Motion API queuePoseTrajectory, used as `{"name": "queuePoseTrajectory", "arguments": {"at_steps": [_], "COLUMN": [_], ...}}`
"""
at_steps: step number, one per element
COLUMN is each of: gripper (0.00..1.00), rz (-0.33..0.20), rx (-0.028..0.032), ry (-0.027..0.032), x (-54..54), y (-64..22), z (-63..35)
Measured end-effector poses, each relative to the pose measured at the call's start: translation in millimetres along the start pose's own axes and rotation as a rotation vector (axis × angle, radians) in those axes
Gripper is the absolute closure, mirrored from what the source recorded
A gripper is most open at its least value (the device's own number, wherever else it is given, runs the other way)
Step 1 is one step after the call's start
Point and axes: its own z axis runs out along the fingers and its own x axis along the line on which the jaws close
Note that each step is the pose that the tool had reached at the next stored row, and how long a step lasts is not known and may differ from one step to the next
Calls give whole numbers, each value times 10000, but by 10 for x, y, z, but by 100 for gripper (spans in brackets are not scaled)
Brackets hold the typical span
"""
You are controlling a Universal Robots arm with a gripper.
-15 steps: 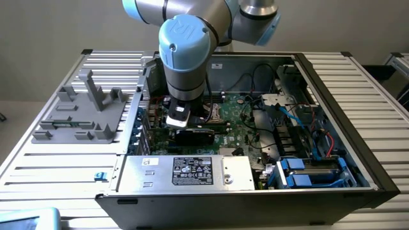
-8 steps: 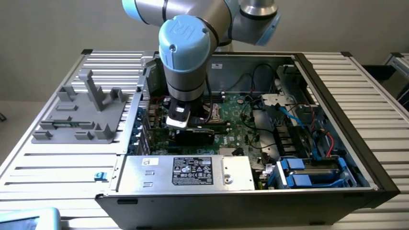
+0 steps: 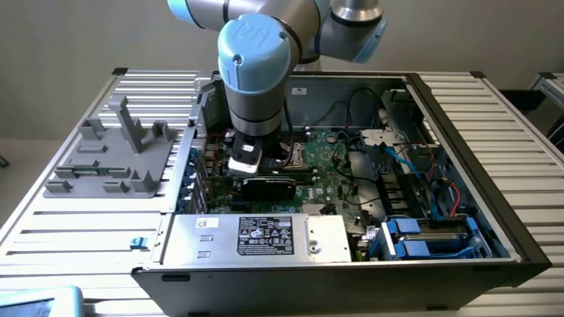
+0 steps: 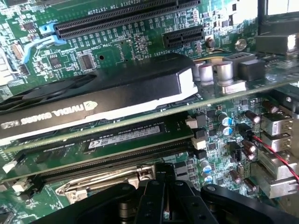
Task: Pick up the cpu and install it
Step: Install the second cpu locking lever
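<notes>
Nearest in the exterior view, the slatted metal table (image 3: 79, 231) carries an open computer case (image 3: 520, 244), and along the case's near wall sits the silver power supply (image 3: 255, 238) with its white-and-black label, with blue drive caddies (image 3: 414, 241) just to its right. Behind the power supply lies the green motherboard (image 3: 331, 181), and on it a black graphics card (image 3: 269, 186) stands in its slot. The gripper (image 3: 247, 173) hangs just behind and above that card, low inside the case. In the wrist view the gripper (image 4: 163, 179) has its black fingers (image 4: 149, 196) drawn close together, and a thin tan strip pinched between them looks like the cpu (image 4: 165, 212) held edge-on (too little of it shows to be certain). Directly beyond the fingertips is the metal socket frame (image 4: 100, 184), then an empty memory slot, a memory stick (image 4: 121, 136) with a white label, the graphics card (image 4: 93, 100), and past it the long black expansion slots (image 4: 117, 18). A red wire (image 4: 275, 156) runs beside a cluster of capacitors (image 4: 224, 70). Farther back in the exterior view, the robot arm (image 3: 255, 66), grey with pale blue caps, rises out of the case. To the left on the table, close beside the case, stands a grey fixture (image 3: 115, 158) with upright posts.
</notes>
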Motion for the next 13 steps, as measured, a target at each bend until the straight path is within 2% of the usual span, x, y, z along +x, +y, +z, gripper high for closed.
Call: {"name": "queuePoseTrajectory", "arguments": {"at_steps": [6,13], "gripper": [89,89], "rz": [-1,-1], "rx": [-3,-11], "ry": [-1,2], "x": [-14,42], "y": [-94,-223], "z": [-258,-555]}}
